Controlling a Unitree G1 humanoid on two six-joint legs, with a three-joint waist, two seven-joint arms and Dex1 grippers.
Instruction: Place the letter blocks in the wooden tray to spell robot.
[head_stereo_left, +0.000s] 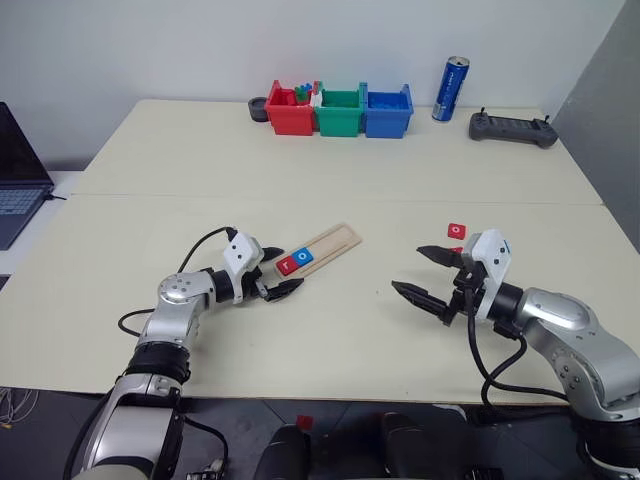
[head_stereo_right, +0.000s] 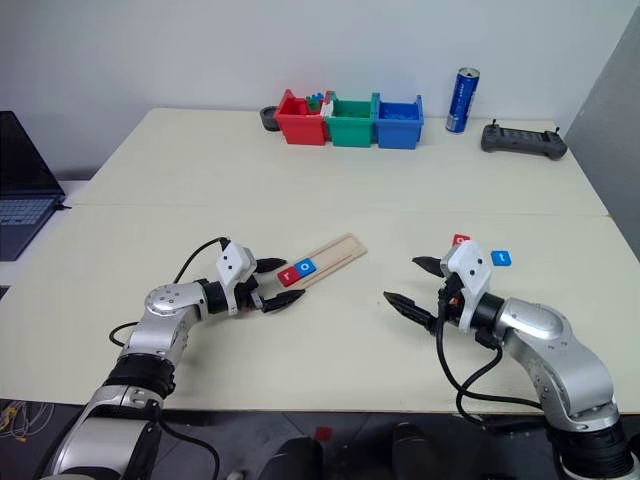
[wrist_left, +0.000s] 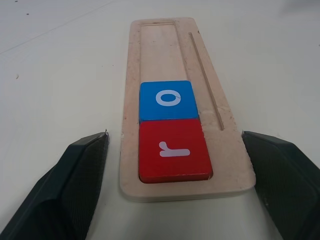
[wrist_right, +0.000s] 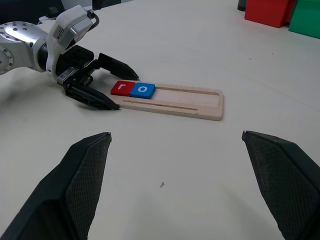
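We found the wooden tray (head_stereo_left: 322, 247) lying flat on the table (head_stereo_left: 330, 190), and we took it as our landmark. Two letter blocks sat in its groove at the end nearest the left gripper (head_stereo_left: 277, 272): a red block (wrist_left: 172, 156) reading "r" and, touching it, a blue block (wrist_left: 168, 100) reading "o". The remaining groove was bare. The left gripper's fingers stood wide, one on either side of that tray end, gripping nothing. The right gripper (head_stereo_left: 428, 276), well to the right of the tray, was also spread wide and empty. Beyond it lay two loose red blocks (head_stereo_left: 456, 230) and a loose blue block (head_stereo_right: 502, 258); their letters we could not read. We judged the blocks light, stiff and smooth-faced, best pinched across two opposite edges.
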